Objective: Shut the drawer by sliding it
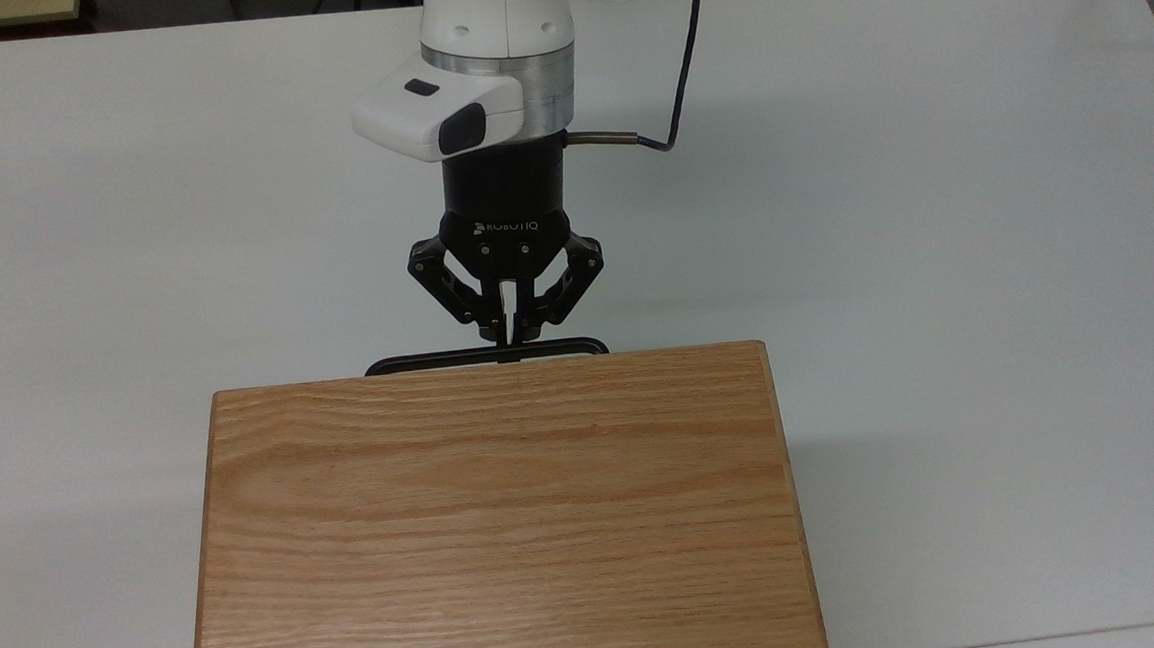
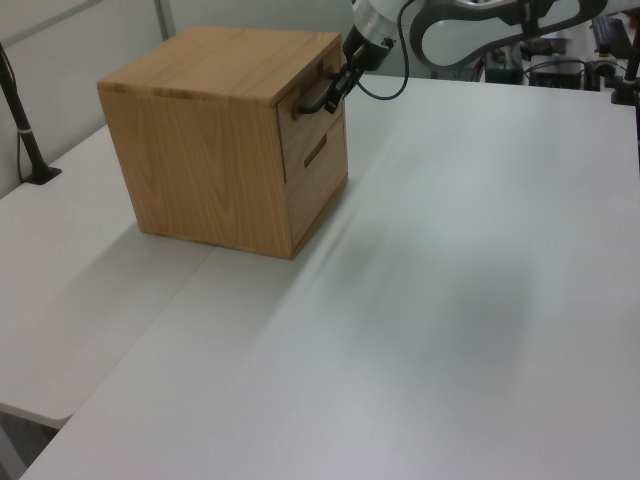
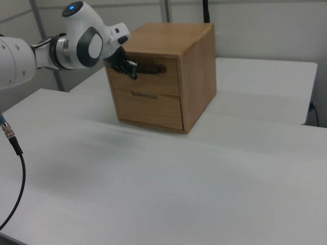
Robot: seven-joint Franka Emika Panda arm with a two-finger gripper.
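Light oak drawer (image 3: pixel 145 76) seated flush in oak cabinet (image 1: pixel 499 519), black gripper (image 1: pixel 507 346) fingers shut together against long black bar handle (image 1: pixel 429 360), white worktop (image 1: pixel 933 242).

Oak drawer (image 3: pixel 145 76) shut flush, black handle (image 3: pixel 149 69).

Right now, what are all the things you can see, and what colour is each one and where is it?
cabinet: one, oak wood, standing on the table.
drawer: one, oak front, upper slot of the cabinet, pushed in flush.
handle: one, black bar, on the drawer front.
lower drawer: one, oak front, below the first, shut.
table: one, white, under everything.
cable: one, dark, running from the arm's wrist.
black stand: one, at the left view's left edge of the table.
arm: one, white with a black wrist, reaching toward the cabinet front.
gripper: one, black, fingers shut together against the handle.
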